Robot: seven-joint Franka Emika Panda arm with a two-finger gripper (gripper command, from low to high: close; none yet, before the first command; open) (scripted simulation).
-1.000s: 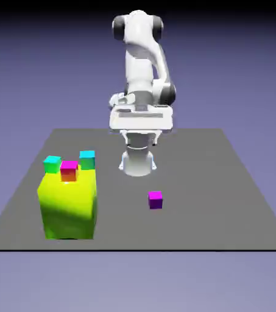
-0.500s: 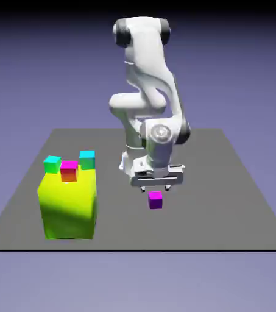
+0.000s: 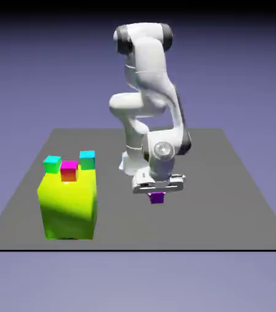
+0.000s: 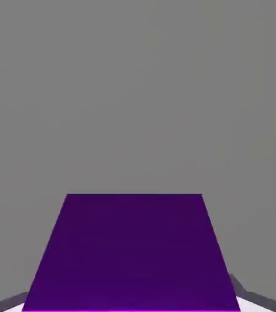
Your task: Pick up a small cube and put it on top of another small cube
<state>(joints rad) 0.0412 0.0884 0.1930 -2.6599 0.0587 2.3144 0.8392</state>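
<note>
A small purple cube with a magenta top [image 3: 158, 197] is held just off the grey table [image 3: 225, 201], right of the middle in the exterior view. My gripper [image 3: 157, 192] has come straight down over it and closed on it, with one finger on each side. In the hand view the purple cube [image 4: 133, 250] fills the lower half, and only slivers of the fingertips [image 4: 253, 300] show at the bottom corners. A small red cube with a magenta top [image 3: 69, 172] rests on a big yellow-green block [image 3: 68, 207] at the exterior view's left.
Two more small cubes show at the yellow-green block's far top edge: a cyan cube [image 3: 52, 163] and a green cube with a cyan top [image 3: 87, 159]. I cannot tell whether they stand on the block or behind it.
The arm has swung down from high above the table's middle. The gripper now surrounds the purple cube, which it hung just above half a second ago. The cube has risen a little.
</note>
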